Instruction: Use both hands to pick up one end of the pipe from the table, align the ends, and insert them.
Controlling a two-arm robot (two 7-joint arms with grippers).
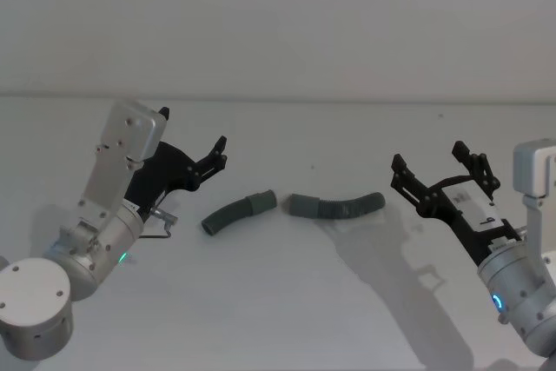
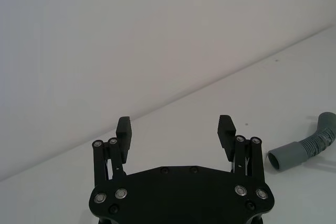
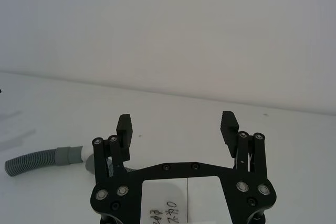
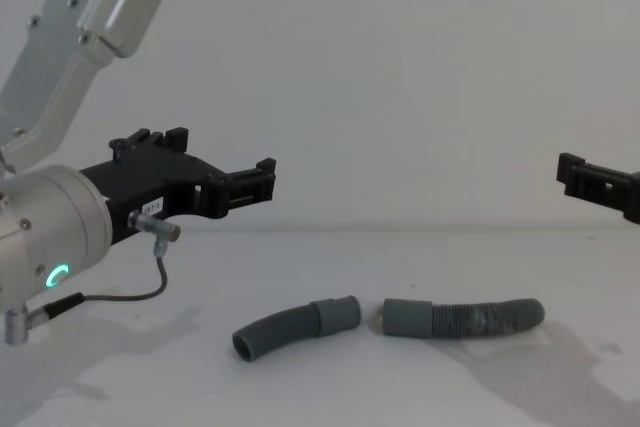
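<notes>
A pale, bare table [image 1: 287, 310] is taking up the lower part of the head view, and a plain wall [image 1: 278, 15] is rising behind it. The left arm is reaching in from the left side. The left gripper [image 1: 218, 153] is hanging above the table and pointing toward the middle. In the chest view the left gripper [image 4: 264, 179] is sitting well clear of the surface. Its fingers are standing wide apart and holding nothing.

The right gripper [image 1: 429, 161] is hovering over the right side of the table, also aiming toward the middle. Its fingers are likewise spreading wide, with nothing between them.

The longer pipe piece [image 1: 343, 207] is lying flat on the table just right of centre. Its plain ribbed end is pointing toward the right gripper, which is not touching it. The curved pipe piece [image 1: 236, 213] is lying left of centre, near the left gripper and apart from it.

The two cuffs are facing each other across a narrow gap, roughly in line but not joined. One cuff [image 1: 263, 201] is ending the curved pipe piece, and the other cuff [image 1: 304, 206] is ending the longer pipe piece.

In the right wrist view a small white tip [image 3: 85, 157] is showing right beside a cuff. I cannot tell which piece it belongs to. A green light [image 4: 58, 273] is glowing on the left wrist.
</notes>
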